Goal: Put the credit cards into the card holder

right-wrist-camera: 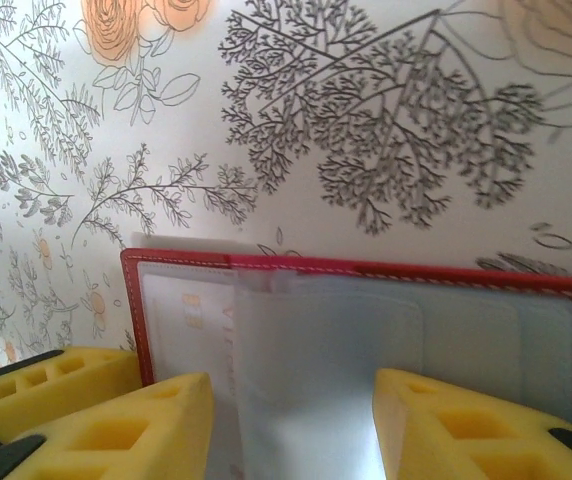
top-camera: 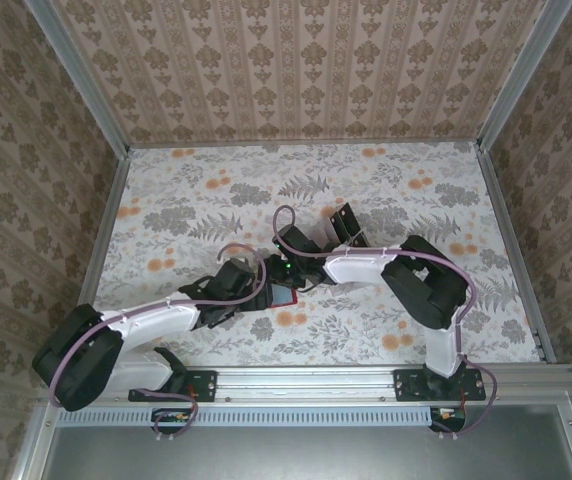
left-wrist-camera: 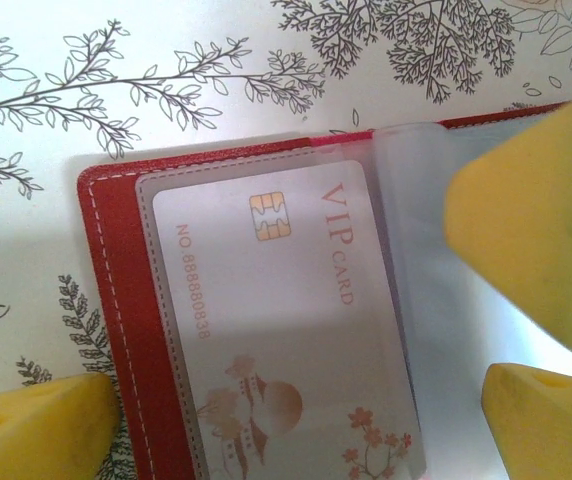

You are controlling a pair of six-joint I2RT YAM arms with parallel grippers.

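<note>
Starting at the bottom edge of the overhead view: finding both arms bent inward from the rail toward the middle of the flowered table (top-camera: 186, 200). Meeting there over the red card holder (top-camera: 284, 296), with the left pincer (top-camera: 254, 295) at its left side and the right pincer (top-camera: 288, 280) just above it.

Looking through the left wrist camera: seeing the left pincer (left-wrist-camera: 286, 430) spread wide and gripping nothing, one yellow fingertip (left-wrist-camera: 36, 430) at lower left beside the red cover, the other at lower right. Finding the card holder (left-wrist-camera: 116, 330) lying open at centre, with a pale credit card (left-wrist-camera: 286, 330) tucked into a clear pocket, gold chip and "VIP CARD" lettering facing up. Noting another yellow finger at the right edge, over a loose clear sleeve (left-wrist-camera: 416, 200).

Looking through the right wrist camera: seeing the right pincer (right-wrist-camera: 291, 430) partly open, fingertips (right-wrist-camera: 126, 430) apart at the bottom, the clear sleeve (right-wrist-camera: 306, 370) between them; cannot tell about contact. Beyond, the holder's stitched red edge (right-wrist-camera: 366, 268), then bare table.

Farther up the overhead view, right of centre: a small dark thing (top-camera: 344, 222), too small to identify.
</note>
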